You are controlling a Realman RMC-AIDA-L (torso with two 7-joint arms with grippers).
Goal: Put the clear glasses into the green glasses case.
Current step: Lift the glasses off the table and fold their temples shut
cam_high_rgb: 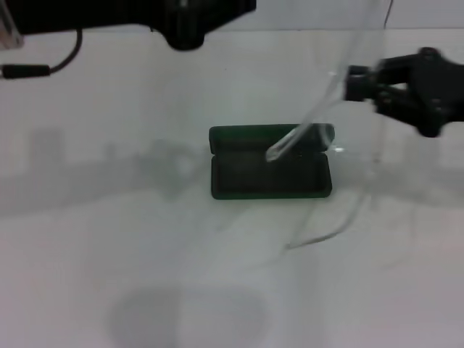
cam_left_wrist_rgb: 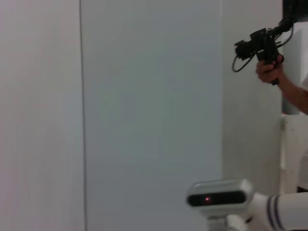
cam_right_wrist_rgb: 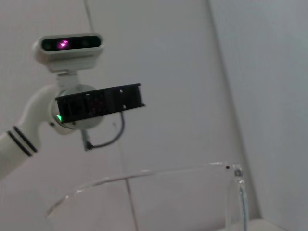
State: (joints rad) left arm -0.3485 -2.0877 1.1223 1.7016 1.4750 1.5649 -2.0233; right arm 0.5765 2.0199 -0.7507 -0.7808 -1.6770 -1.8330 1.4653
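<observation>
The green glasses case lies open at the middle of the white table, lid tipped back toward the far side. My right gripper hovers above and to the right of it, shut on the clear glasses. They hang in the air. One thin arm tip points down over the case's open inside, and the other arm curves down past the case's right end. In the right wrist view the clear glasses show close up. My left gripper is moving high at the back left.
A black cable hangs from the left arm at the far left. The left wrist view faces a wall and a person's hand holding a black device. The left arm's gripper and wrist camera show in the right wrist view.
</observation>
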